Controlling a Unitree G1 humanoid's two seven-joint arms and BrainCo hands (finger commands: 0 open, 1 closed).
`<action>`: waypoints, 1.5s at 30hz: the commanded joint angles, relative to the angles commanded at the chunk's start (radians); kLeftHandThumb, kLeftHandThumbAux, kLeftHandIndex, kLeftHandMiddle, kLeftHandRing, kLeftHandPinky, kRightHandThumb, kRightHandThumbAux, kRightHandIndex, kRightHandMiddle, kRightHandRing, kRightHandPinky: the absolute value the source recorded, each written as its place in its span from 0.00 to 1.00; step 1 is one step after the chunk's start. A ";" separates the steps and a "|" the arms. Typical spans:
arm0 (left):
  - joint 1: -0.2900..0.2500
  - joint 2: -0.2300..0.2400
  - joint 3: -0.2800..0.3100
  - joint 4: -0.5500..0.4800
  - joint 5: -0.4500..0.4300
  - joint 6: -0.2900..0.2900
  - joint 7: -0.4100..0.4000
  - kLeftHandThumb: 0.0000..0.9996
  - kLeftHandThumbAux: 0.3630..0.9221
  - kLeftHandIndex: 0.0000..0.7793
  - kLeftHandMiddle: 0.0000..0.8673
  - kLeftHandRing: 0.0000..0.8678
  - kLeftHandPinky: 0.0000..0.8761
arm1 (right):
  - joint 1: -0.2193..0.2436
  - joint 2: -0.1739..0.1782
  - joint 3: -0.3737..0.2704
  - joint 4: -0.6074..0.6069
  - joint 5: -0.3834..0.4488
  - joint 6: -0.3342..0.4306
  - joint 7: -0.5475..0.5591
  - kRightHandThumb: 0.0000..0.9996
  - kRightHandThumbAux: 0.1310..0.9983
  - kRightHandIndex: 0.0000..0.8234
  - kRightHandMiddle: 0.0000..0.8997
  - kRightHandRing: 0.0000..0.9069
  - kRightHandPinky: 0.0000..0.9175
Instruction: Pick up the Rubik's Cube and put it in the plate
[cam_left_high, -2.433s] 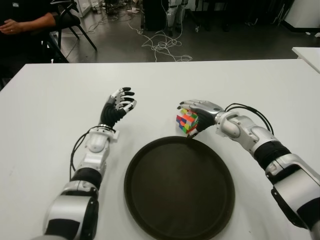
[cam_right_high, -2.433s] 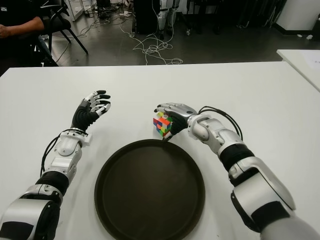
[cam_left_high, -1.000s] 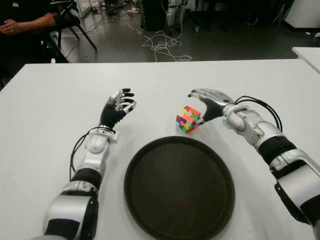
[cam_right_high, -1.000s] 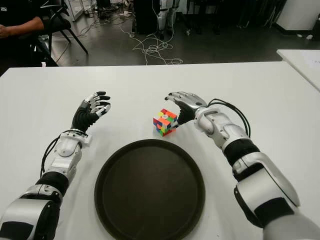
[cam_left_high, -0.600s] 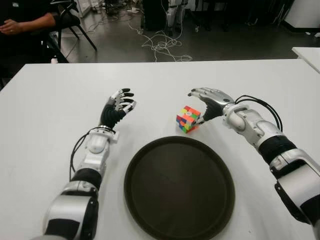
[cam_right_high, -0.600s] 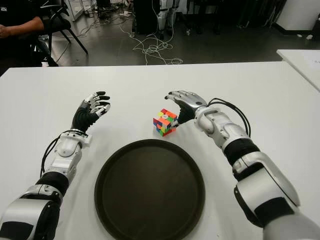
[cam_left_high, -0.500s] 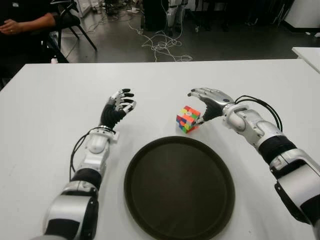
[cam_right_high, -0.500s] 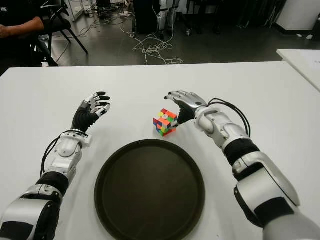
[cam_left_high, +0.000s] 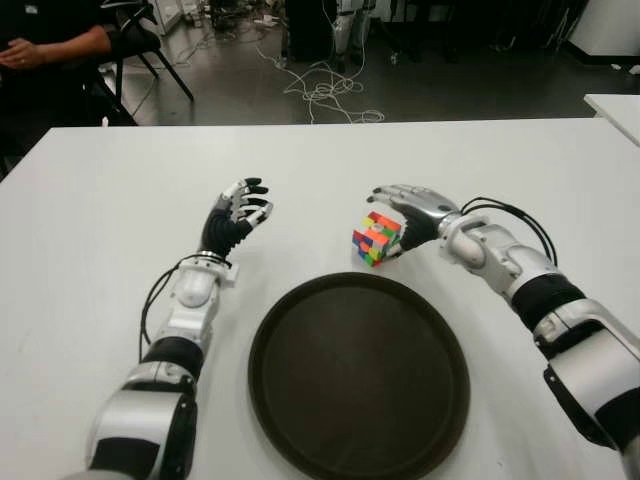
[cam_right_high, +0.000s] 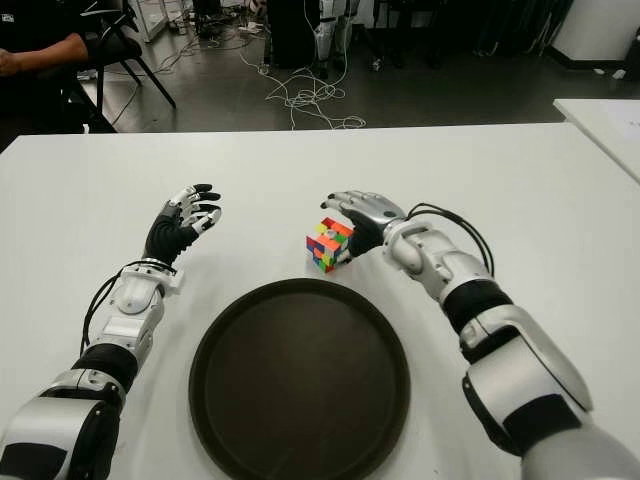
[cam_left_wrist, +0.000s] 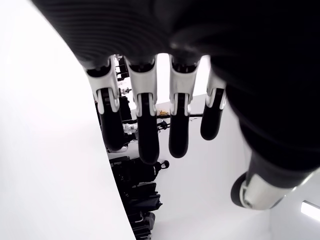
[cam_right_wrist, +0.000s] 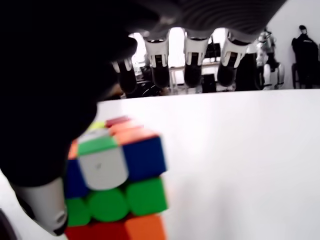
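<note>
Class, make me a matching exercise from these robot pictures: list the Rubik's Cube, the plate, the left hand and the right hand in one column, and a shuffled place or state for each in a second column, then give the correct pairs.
Column 1:
1. Rubik's Cube
2. plate
3. left hand
4. right hand

Column 2:
A. dark, round, holding nothing
B. fingers spread, arched just beside the cube
C. on the white table, just beyond the plate's far rim
D. idle, open, left of the cube

Pairs: 1-C, 2-A, 3-D, 4-B
</note>
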 joint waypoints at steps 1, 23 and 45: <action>0.000 0.000 0.000 0.000 0.001 0.000 0.001 0.04 0.55 0.28 0.32 0.32 0.31 | 0.002 0.003 0.003 0.003 0.000 -0.002 0.001 0.00 0.67 0.02 0.02 0.05 0.07; 0.005 -0.002 -0.001 -0.011 -0.001 0.000 0.004 0.03 0.54 0.29 0.32 0.33 0.33 | -0.007 0.024 0.022 0.059 0.000 -0.029 -0.004 0.00 0.68 0.05 0.03 0.05 0.07; 0.005 -0.002 -0.002 -0.009 -0.007 0.005 -0.009 0.07 0.54 0.28 0.32 0.33 0.33 | -0.014 0.035 0.022 0.097 0.003 -0.027 -0.023 0.00 0.70 0.05 0.03 0.05 0.08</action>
